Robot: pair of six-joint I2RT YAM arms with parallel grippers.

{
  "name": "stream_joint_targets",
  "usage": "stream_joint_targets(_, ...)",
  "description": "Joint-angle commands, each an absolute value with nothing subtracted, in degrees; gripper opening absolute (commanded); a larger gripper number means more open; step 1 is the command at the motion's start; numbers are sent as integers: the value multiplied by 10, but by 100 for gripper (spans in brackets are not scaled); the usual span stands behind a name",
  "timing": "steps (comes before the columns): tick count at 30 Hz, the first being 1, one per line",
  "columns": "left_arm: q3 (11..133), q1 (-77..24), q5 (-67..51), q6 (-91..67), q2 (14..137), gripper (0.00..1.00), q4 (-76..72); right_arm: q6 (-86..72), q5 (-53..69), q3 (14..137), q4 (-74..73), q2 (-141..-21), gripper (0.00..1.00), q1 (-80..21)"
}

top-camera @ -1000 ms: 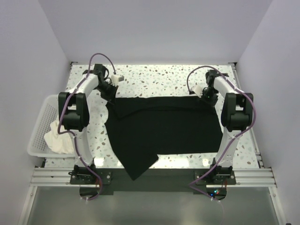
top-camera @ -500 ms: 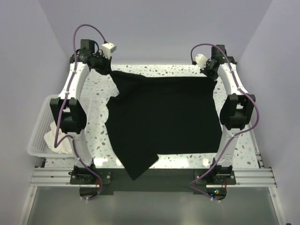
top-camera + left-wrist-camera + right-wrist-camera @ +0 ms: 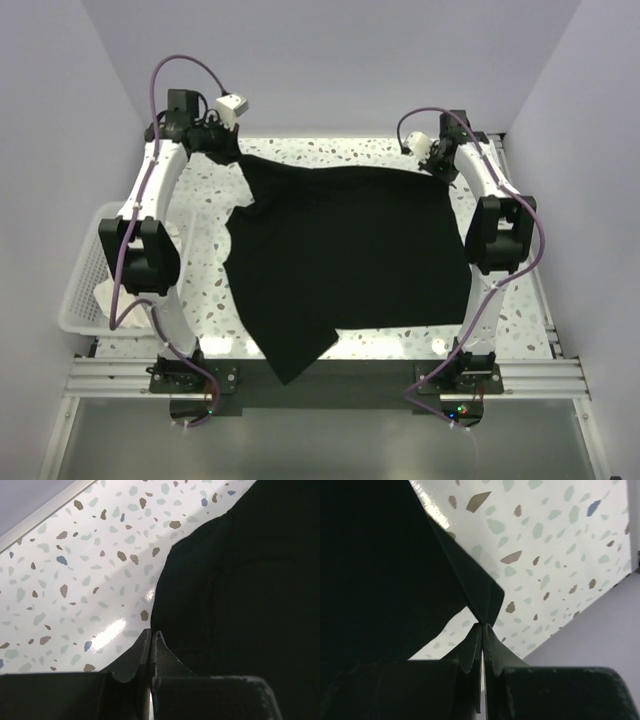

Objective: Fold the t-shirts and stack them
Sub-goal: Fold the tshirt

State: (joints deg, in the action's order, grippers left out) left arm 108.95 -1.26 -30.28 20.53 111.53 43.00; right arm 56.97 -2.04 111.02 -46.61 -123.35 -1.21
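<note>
A plain black t-shirt (image 3: 345,260) lies spread over the speckled table, its near corner hanging over the front edge. My left gripper (image 3: 232,152) is shut on its far left corner, the fabric (image 3: 240,580) running out from the closed fingers. My right gripper (image 3: 440,166) is shut on the far right corner, a pinched fold of black cloth (image 3: 470,580) coming out of the fingertips (image 3: 475,640). Both hold the far edge stretched near the back of the table. A white t-shirt (image 3: 118,298) lies crumpled in the basket at left.
A white lattice basket (image 3: 85,265) sits at the left table edge. The back wall is close behind both grippers, and side walls stand left and right. Bare speckled table (image 3: 205,270) shows left of the black shirt.
Both grippers have carried the black shirt's far edge up and further back. The right gripper has risen less than the left.
</note>
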Motion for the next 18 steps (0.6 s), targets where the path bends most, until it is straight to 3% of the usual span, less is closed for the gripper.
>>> stream_joint_targets(1, 1045, -8, -337, 237, 1039, 0, 424, 588, -18, 1079, -449, -1178, 0, -7)
stream_joint_targets(18, 852, -51, -352, 324, 960, 0, 475, 646, -24, 936, -433, -1147, 0, -2)
